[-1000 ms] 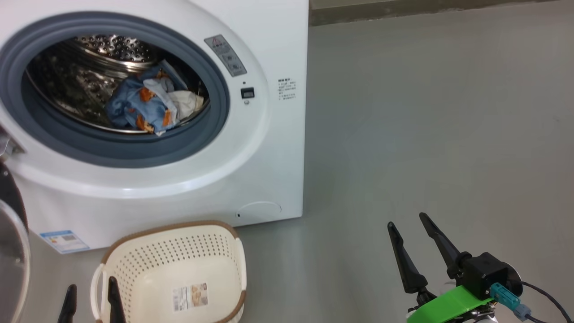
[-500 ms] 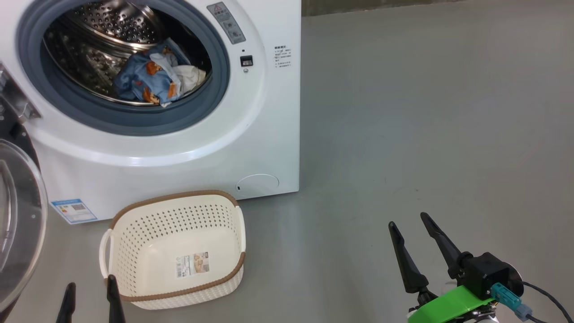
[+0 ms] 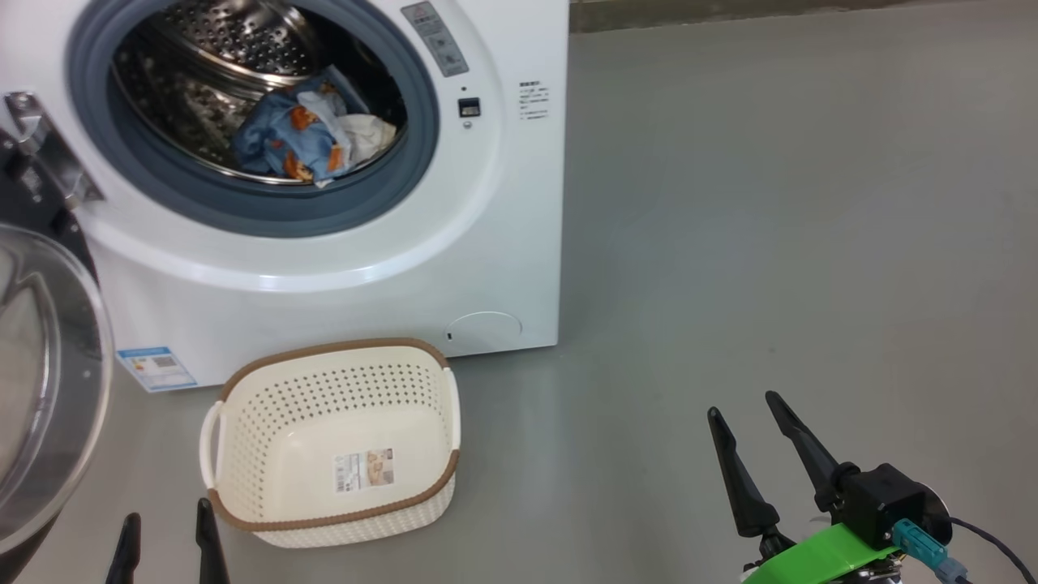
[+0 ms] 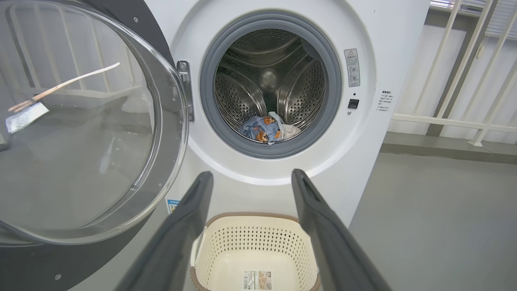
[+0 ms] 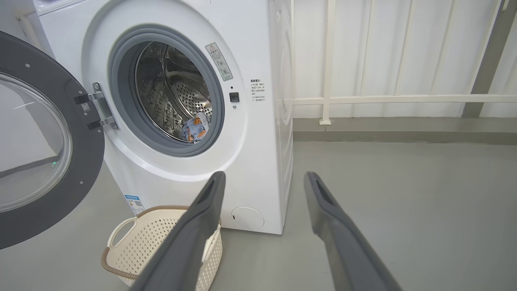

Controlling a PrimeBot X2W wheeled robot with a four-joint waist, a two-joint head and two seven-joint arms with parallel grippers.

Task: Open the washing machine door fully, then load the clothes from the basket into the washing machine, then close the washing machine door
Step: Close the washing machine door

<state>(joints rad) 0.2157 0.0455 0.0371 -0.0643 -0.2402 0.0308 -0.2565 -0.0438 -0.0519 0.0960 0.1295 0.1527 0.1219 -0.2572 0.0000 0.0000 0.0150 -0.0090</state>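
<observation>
Washing machine door (image 3: 49,389) — swung wide open, left of the left jaws; left arm nearer. Both pairs of jaws spread, empty. Clothes (image 3: 304,138) lie inside the washing machine (image 3: 486,243) — basket (image 3: 332,347) empty.

A warning triangle (image 4: 352,53) heads the grey sticker (image 4: 353,70) on the washing machine (image 4: 389,48); no lettering is legible.
</observation>
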